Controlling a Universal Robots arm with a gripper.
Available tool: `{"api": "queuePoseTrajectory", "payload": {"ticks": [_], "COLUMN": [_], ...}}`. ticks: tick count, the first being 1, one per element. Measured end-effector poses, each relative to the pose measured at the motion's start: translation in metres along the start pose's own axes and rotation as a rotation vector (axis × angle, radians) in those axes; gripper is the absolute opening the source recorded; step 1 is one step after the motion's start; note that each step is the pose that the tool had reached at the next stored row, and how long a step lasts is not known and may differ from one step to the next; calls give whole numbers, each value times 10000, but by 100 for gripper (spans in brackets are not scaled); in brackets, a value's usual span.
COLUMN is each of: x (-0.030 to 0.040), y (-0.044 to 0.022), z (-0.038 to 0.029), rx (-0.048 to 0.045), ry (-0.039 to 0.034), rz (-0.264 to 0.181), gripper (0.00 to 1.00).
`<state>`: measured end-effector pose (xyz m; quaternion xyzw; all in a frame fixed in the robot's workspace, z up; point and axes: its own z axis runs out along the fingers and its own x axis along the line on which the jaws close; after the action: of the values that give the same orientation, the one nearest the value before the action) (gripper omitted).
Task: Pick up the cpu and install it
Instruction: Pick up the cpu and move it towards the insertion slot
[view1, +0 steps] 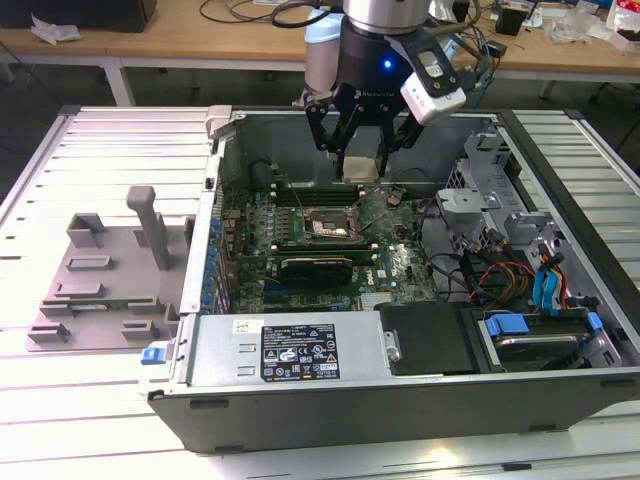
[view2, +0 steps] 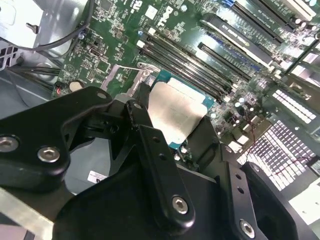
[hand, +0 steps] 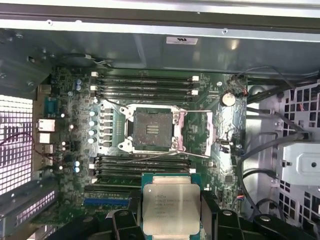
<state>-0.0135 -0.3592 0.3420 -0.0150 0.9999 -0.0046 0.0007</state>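
While the gripper (view1: 363, 155) hangs inside the open computer case (view1: 560, 200), its fingers (hand: 126, 220) are closed on two opposite edges of the cpu (hand: 171, 205), which is carried clear of the motherboard (view1: 400, 265) with its silvery lid facing the wrist cameras. The relation that matters is chip to socket (hand: 152, 129). The socket is empty, its metal frame (hand: 196, 134) swung open to one side and its lever wire raised. The cpu is not over it: in the exterior view the socket lies nearer the camera than the gripper and a little toward the exterior view's left. In the first wrist view the chip's edges run roughly parallel to the socket's, so I judge the offset to be one of position more than of turn. The chip is close to square, with no long axis to speak of. The grey tray (view1: 100, 290) sits outside the case, well apart on the exterior view's left. As for writing, the lid carries faint print, a white sticker (hand: 181, 40) sits on the case wall, and a black label (view1: 300, 350) sits on the metal cover.
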Motion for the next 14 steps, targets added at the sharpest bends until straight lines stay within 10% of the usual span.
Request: {"api": "queuePoseTrajectory", "payload": {"ticks": [14], "x": [0], "y": [15], "z": [62], "rx": [15], "ry": [1], "rz": [0], "gripper": [55]}}
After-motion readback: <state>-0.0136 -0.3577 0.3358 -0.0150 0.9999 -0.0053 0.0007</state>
